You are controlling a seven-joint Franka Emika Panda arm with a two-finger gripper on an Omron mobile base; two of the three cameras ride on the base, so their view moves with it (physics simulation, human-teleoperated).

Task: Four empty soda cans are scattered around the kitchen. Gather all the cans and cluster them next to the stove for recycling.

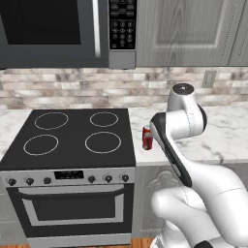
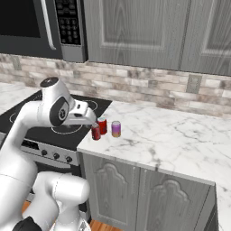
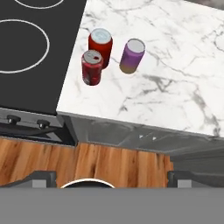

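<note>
Two red soda cans [image 3: 92, 67] [image 3: 100, 43] stand upright and close together on the white marble counter, just right of the stove [image 3: 35, 78]. A purple can [image 3: 132, 56] with a silver top stands beside them. From the right base view the red cans [image 2: 95, 131] [image 2: 102, 125] and the purple can [image 2: 116, 129] sit at the cooktop's edge. The left base view catches two red cans [image 1: 147, 137] beside the stove [image 1: 72, 138], partly behind my arm. My gripper [image 3: 112, 177] is open and empty, held above and in front of the cans, looking down on them.
A black-and-steel microwave [image 1: 53, 31] hangs above the stove. Marble counter [image 2: 171, 135] stretches to the right, with a wall outlet [image 2: 194, 84] on the stone backsplash. Grey cabinets sit above and below. Wood floor [image 3: 87, 162] lies under the counter's front edge.
</note>
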